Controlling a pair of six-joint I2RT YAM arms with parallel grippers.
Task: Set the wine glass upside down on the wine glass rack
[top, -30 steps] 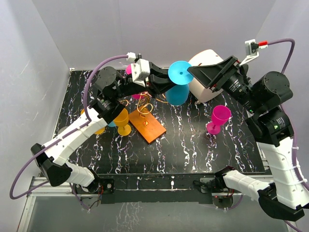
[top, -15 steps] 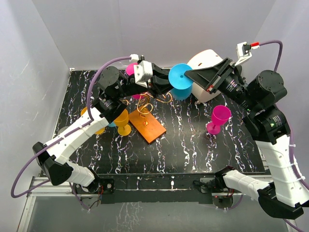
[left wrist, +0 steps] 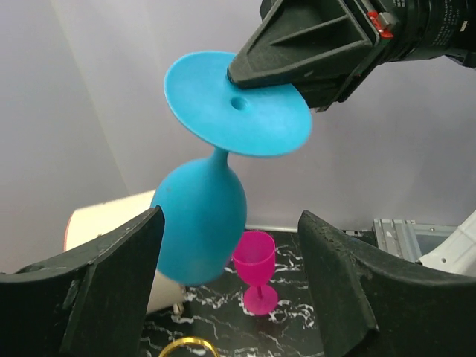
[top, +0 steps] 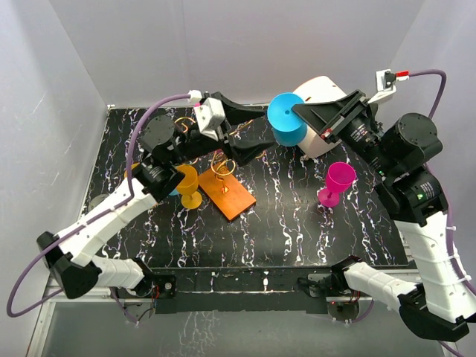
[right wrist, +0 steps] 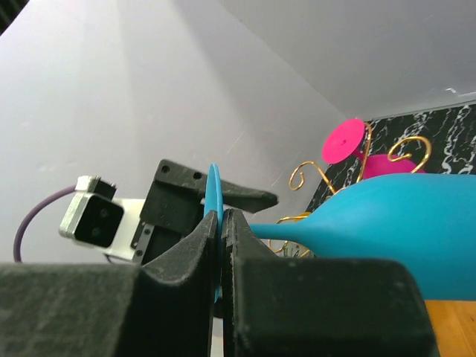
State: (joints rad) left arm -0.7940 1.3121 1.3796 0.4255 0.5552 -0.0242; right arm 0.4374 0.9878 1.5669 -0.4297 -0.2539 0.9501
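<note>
Bench, black with white veining, carries nearest us the wine glass rack, thin gold wire curls on a flat orange square base, at 10 o'clock of the centre. A yellow plastic goblet stands upright just beside that base at 9 o'clock. At 3 o'clock of the centre a magenta plastic wine glass stands upright, well apart from the rack. Farther back, the left fingers are spread wide and grasp nothing; we see the turquoise plastic wine glass between them in the wrist view, touching neither. The right fingers are clenched on the rim of that glass's round foot, holding it in the air at 2 o'clock of the rack's post, foot up, bowl down and tilted, apart from the wire arms. Through the right wrist camera we make out a second magenta glass among the gold curls, foot uppermost. At 1 to 2 o'clock sits a white rounded container.
</note>
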